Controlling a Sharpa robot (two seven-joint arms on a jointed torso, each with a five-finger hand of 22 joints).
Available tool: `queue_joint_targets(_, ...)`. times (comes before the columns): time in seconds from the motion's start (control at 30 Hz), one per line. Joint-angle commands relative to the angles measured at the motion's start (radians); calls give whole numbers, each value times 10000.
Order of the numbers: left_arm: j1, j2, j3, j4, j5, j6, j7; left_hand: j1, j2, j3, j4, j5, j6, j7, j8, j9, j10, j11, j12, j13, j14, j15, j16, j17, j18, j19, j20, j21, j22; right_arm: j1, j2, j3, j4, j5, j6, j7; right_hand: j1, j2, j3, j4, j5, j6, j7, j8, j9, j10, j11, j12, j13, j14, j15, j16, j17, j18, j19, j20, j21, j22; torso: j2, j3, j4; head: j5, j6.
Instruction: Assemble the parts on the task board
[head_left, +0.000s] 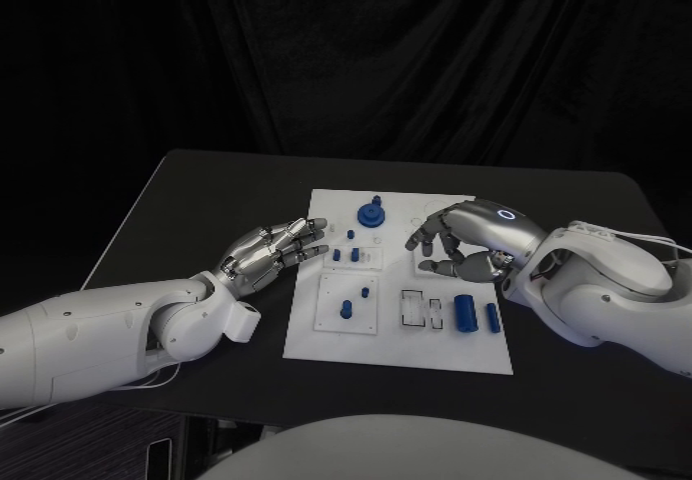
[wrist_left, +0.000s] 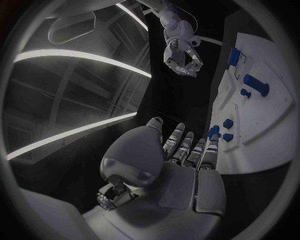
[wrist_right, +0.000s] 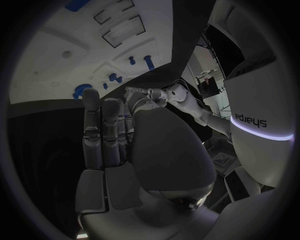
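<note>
**Both hands poised at the board's edges, nothing held**

Nearest to us, on the white task board (head_left: 332, 345), we see a large blue cylinder (head_left: 464, 311) lying beside a slimmer blue bar (head_left: 493, 318) toward the board's right side, with two outlined rectangular slots (head_left: 423, 308) just left of them. Left of those slots sits a small raised plate carrying two small blue pegs (head_left: 356, 300).

Moving farther, we find the left hand (head_left: 277, 250) at the board's left edge, fingers spread apart and stretched toward the board, holding nothing; its fingertips (wrist_left: 214, 136) lie just beside a cluster of small blue pegs (head_left: 345, 256). Across from it, the right hand (head_left: 459, 240) hovers over the board's right half, its fingers curved downward and separated, with no part in them that we can make out. The blue cylinder lies nearer to us than this hand, apart from it.

Farthest out, a round blue gear-like part (head_left: 372, 214) stands near the board's far edge, between the two hands and touched by neither.
</note>
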Motion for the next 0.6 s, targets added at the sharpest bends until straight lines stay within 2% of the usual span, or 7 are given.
queue_joint_targets(0.03, -13, -8, 8, 41, 251, -39, 857, 4, -63, 44, 31, 26, 92, 332, 57, 17, 15, 38, 40, 9, -16, -59, -16, -3, -46, 12, -18, 32, -15, 11, -418, -7, 116, 1149, -192, -551, -772, 93, -171, 105, -143, 213, -116, 342, 224, -201, -79, 1658, 978, 84, -53, -99, -65, 129, 62, -48, -121, 301, 12, -4, 10, -95, -2)
queue_joint_targets(0.13, -13, -10, 8, 49, 257, -41, 857, 1, -65, 40, 35, 26, 98, 333, 61, 18, 23, 39, 49, 10, -11, -59, -9, -1, -40, 10, -18, 31, -17, -126, -801, -11, 165, 1374, -51, -982, -1342, 210, -308, 127, -161, 339, -210, 703, 422, -83, -211, 2733, 1582, 226, -105, -30, 54, 123, 186, -107, -38, 317, 4, -11, 15, -180, -2)
queue_joint_targets(0.2, -13, -11, 8, 57, 260, -40, 854, 1, -65, 40, 35, 26, 98, 333, 61, 18, 23, 39, 49, 10, -11, -59, -9, -1, -40, 10, -18, 31, -17, -333, -1104, -14, 224, 1500, 194, -1634, -2603, 344, -642, 151, -381, 294, -457, 1635, 919, 1760, -430, 5280, 5073, 1006, -324, 843, 1350, -92, 834, -268, 1236, 638, 10, -7, 12, -242, -2)
queue_joint_targets(0.3, -13, -21, 8, 67, 261, -32, 851, -1, -66, 38, 38, 27, 108, 334, 65, 19, 27, 41, 53, 11, -6, -58, -3, 0, -35, 10, -17, 31, -17, -541, -1322, -18, 268, 1572, 585, -2491, -3648, 326, -895, 152, -788, 287, -512, 2188, 1206, 3129, -501, 6195, 7019, 1521, -367, 1557, 2446, -223, 1245, -375, 2370, 885, 13, -11, 8, -329, -2)
queue_joint_targets(0.43, -13, -41, 8, 74, 262, -28, 840, -1, -67, 38, 39, 29, 115, 334, 68, 20, 30, 43, 55, 11, -1, -56, 2, 2, -31, 8, -16, 30, -20, -763, -1464, -21, 308, 1494, 1182, -3546, -5173, 34, -843, 201, -1215, 344, -800, 3277, 1851, 5185, -759, 7205, 9824, 2195, -615, 2562, 4002, -446, 1806, -600, 4071, 1194, 12, -9, -1, -401, -2)
queue_joint_targets(0.53, -13, -51, 7, 77, 263, -19, 826, -1, -66, 38, 40, 31, 120, 334, 72, 21, 39, 45, 65, 13, 5, -51, 9, 4, -27, 8, -14, 29, -20, -901, -1520, -23, 349, 1197, 1672, -4357, -5833, -138, -747, 205, -1348, 182, -872, 3759, 2184, 5742, -821, 7401, 10618, 2468, -692, 3032, 4793, -565, 2002, -672, 4893, 1341, 20, -2, 10, -513, -2)
queue_joint_targets(0.6, -13, -48, 7, 73, 263, -9, 818, -1, -66, 38, 40, 32, 122, 334, 73, 21, 43, 46, 69, 14, 7, -50, 11, 4, -25, 8, -13, 29, -19, -957, -1534, -23, 366, 984, 1877, -4707, -6348, -406, -754, 224, -1459, 28, -962, 4362, 2619, 6603, -910, 7621, 11805, 2759, -768, 3606, 5775, -666, 2165, -755, 5668, 1475, 19, 0, 16, -570, -2)
